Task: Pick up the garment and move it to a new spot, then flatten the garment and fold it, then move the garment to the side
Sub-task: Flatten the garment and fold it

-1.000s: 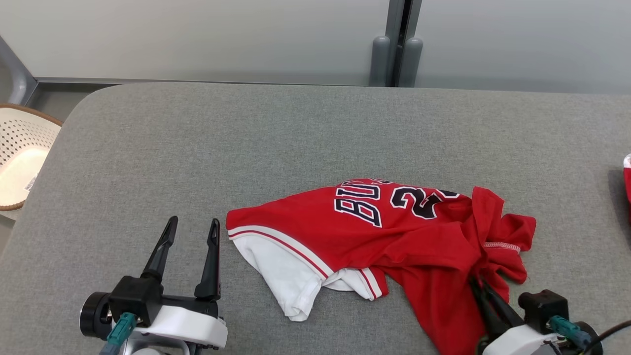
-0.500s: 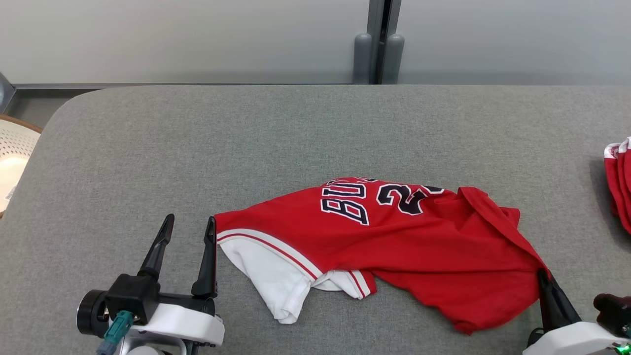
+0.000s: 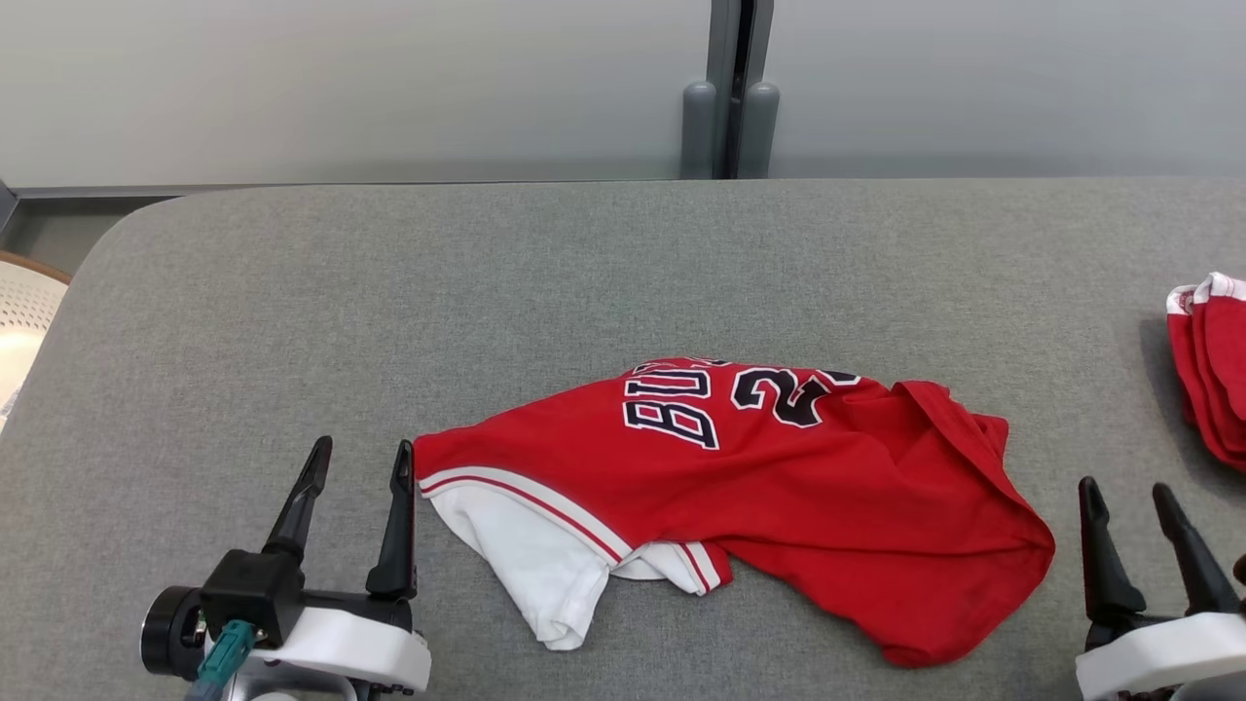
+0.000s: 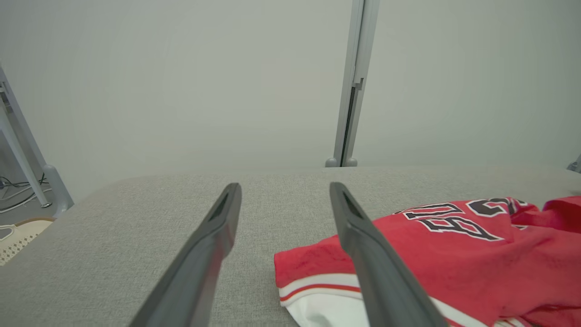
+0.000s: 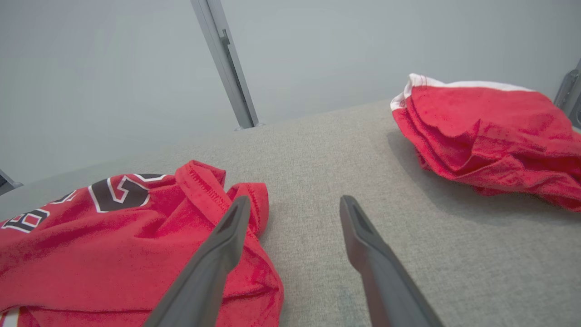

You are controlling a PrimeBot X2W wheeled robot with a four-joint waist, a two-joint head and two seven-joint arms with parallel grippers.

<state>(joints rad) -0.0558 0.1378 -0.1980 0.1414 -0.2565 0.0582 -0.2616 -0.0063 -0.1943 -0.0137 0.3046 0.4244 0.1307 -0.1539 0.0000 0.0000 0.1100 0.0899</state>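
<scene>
Your right gripper (image 3: 1124,487) stands wide and empty just beside the rumpled red jersey (image 3: 779,487); your left gripper (image 3: 362,446), equally wide, sits at its opposite corner. The jersey lies mid-way across the grey table (image 3: 584,273), not yet folded. Flattening looks to be the step; next you likely need corner pinches, pulled apart.

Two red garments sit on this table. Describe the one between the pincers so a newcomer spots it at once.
On the grey padded table, near its front edge, the red jersey lies rumpled between the left pincer and the right pincer. Unlike the red pile at the table's right edge, it shows dark outlined lettering and a white striped-trim panel at its left end.
</scene>
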